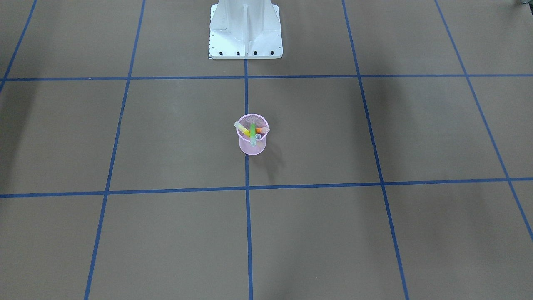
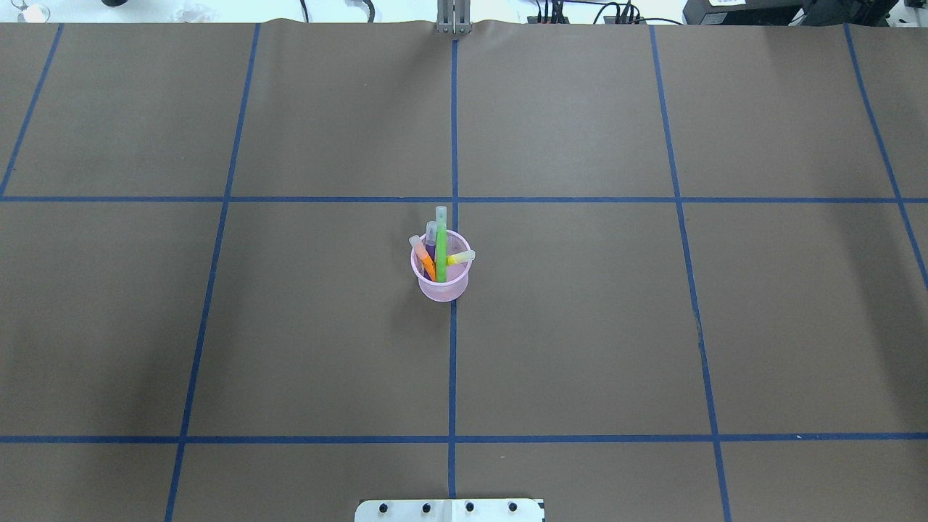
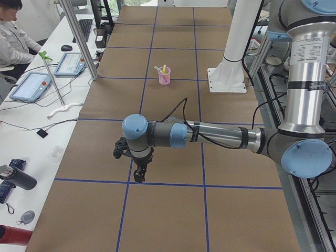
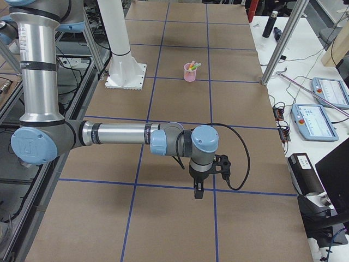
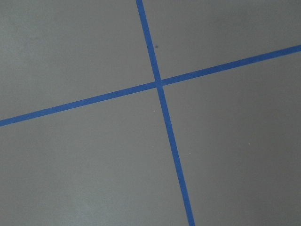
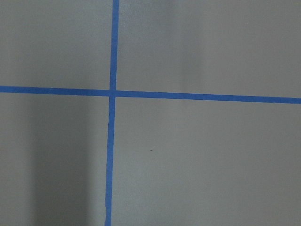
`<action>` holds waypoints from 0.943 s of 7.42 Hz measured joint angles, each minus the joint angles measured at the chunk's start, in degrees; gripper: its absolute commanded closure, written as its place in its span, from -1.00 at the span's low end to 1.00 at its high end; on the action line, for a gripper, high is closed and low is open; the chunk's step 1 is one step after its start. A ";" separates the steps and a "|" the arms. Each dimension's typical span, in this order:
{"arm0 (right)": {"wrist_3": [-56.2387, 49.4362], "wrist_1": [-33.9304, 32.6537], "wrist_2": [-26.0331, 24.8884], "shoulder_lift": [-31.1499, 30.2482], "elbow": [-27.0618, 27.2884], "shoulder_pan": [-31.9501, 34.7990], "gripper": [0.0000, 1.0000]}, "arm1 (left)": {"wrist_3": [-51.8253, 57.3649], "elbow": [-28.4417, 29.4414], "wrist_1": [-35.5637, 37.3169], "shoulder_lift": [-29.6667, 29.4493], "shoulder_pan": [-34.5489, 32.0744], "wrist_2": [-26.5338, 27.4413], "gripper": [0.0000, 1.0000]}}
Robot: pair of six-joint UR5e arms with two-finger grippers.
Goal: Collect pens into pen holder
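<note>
Centrally, pink wire-mesh cup (image 2: 444, 289), slim pens (image 2: 441, 250) inside

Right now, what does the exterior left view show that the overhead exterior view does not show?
Only exterior left: the left arm, its hand over the table far from the pen holder, and a seated operator. Only overhead: the four pens told apart, purple pen, orange pen, green pen, yellow pen. Both: the holder upright with pens inside, blue tape lines, the white robot base.
</note>
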 measured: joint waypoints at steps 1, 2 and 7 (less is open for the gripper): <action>0.02 0.00 0.00 0.03 0.04 0.00 -1.00 | -0.03 0.80 -0.27 0.42 -0.30 -0.25 -0.99; 0.05 0.02 0.00 0.05 0.06 0.00 -1.00 | -0.02 1.27 -0.47 0.65 -0.47 -0.30 -0.99; 0.09 0.09 0.05 -0.01 0.10 0.00 -1.00 | 0.28 0.04 -0.65 0.98 -0.62 -0.10 -0.99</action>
